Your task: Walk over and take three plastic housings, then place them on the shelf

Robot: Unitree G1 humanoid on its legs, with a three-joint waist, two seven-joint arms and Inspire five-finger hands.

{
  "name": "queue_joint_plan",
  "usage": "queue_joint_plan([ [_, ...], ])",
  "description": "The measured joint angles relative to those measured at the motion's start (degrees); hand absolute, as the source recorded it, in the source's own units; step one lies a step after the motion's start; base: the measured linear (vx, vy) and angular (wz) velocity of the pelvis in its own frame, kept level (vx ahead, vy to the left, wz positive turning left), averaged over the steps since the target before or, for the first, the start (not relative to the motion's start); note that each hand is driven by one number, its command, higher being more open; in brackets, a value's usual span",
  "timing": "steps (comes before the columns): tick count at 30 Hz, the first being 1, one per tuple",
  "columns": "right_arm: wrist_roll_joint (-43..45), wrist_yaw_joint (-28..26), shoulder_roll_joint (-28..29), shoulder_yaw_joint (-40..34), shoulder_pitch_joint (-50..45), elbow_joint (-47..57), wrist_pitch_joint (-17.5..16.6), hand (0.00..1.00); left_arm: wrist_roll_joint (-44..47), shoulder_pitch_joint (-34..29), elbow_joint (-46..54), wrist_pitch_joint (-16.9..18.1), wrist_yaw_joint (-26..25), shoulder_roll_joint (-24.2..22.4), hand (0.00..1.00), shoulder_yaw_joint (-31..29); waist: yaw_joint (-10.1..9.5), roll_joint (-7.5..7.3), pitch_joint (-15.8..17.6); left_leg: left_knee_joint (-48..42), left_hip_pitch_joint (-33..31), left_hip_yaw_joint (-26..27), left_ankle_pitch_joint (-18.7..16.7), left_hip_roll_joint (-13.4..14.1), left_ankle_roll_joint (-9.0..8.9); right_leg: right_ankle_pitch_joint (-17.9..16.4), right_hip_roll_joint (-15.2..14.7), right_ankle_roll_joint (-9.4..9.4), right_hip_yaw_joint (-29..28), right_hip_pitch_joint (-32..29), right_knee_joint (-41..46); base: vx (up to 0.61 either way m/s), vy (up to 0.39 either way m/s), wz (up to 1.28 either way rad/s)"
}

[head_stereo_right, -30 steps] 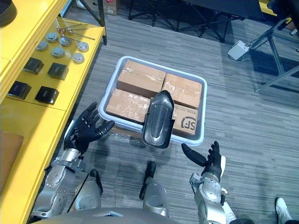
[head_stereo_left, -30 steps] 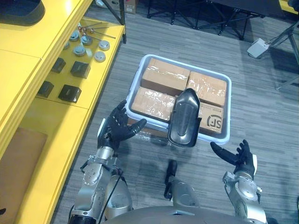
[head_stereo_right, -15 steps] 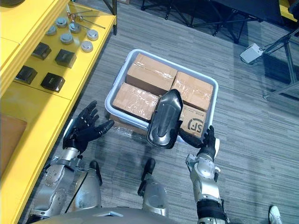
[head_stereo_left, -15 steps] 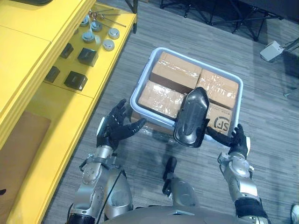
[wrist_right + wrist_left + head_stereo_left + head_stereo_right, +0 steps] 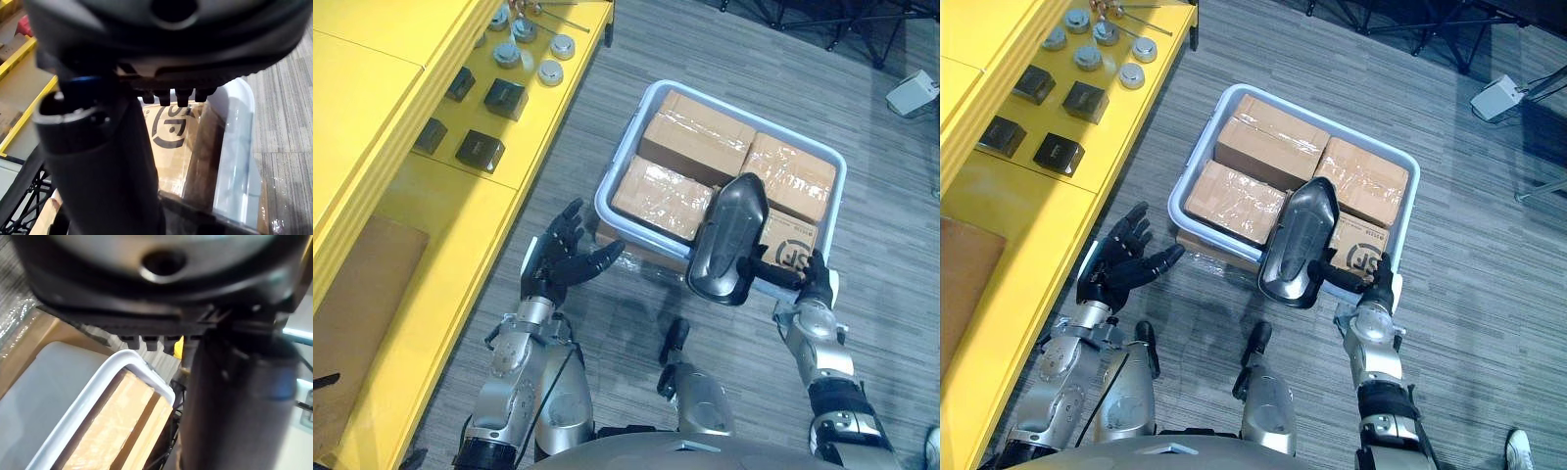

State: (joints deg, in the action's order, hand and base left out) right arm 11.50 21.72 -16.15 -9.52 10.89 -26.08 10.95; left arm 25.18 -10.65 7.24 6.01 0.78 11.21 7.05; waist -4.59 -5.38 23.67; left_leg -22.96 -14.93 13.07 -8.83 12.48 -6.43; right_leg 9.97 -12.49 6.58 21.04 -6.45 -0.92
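Found the fingers (image 5: pixel 566 220) of the left hand (image 5: pixel 556 269) straight and spread, thumb out toward the tray, nothing between them. Placed that hand just off the near left corner of the pale tray (image 5: pixel 620 157), apart from its rim. Saw the fingers (image 5: pixel 819 264) of the right hand (image 5: pixel 813 286) straight rather than curled, with the thumb stretched toward the near right edge of the black plastic housing (image 5: pixel 729 240). Could not tell whether the tip touched it. Placed the right hand at the tray's near right corner. Found the housing lying lengthwise on the cardboard boxes (image 5: pixel 695 147) that filled the tray, its rounded near end hanging out over the near rim. Noted the yellow shelf (image 5: pixel 372 117) well off to the left, carrying dark square blocks (image 5: pixel 481 150) and, farther along, grey round pieces (image 5: pixel 551 70).
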Motion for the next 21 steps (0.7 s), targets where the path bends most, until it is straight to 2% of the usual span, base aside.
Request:
queue_joint_plan([
  [8,-2.14,-1.89,-6.10,1.29,7.42,-1.93,2.16,1.00,1.72,1.12,-0.38,0.35,-0.67,-0.04,1.00,0.29,-1.39,0.37,2.00,0.34,-0.58,-0.85,0.88,-0.23,0.06,0.02,0.01,0.02,0.89,-0.02,0.07,-0.02,0.001,0.07],
  [14,-3.89,-5.71,-6.88,2.94,11.87,-4.55,4.29,1.00,1.75,1.14,-0.50,1.11,-1.17,-0.03,1.00,-0.21,-1.66,0.14,2.57,1.17,-0.67,-1.26,1.48,-0.43,0.02,0.01,-0.04,0.01,1.37,-0.07,0.23,-0.03,0.001,0.04],
  [15,-4.38,-6.75,-6.88,3.31,12.74,-5.93,5.62,0.00,1.75,1.17,-0.50,1.26,-1.18,-0.03,1.00,-0.27,-1.74,0.14,2.57,1.18,-0.68,-1.37,1.60,-0.46,0.01,0.01,-0.05,0.00,1.47,-0.07,0.28,-0.02,0.002,0.04],
  [18,-6.88,-7.54,-7.30,3.43,13.00,-6.46,6.39,0.00,1.75,1.16,-0.51,1.30,-1.18,-0.06,1.00,-0.55,-1.75,0.08,2.61,1.15,-0.70,-1.57,1.64,-0.46,0.01,0.00,-0.07,0.00,1.56,-0.07,0.57,-0.02,0.006,0.03],
  [21,-9.32,-10.12,-10.39,3.50,13.36,-7.06,8.88,0.00,1.74,1.15,-0.51,1.32,-1.18,-0.06,1.00,-0.99,-1.90,0.09,2.64,1.22,-0.73,-1.74,1.69,-0.69,0.10,-0.02,-0.31,-0.03,1.71,-0.07,0.90,-0.04,0.019,0.03],
])
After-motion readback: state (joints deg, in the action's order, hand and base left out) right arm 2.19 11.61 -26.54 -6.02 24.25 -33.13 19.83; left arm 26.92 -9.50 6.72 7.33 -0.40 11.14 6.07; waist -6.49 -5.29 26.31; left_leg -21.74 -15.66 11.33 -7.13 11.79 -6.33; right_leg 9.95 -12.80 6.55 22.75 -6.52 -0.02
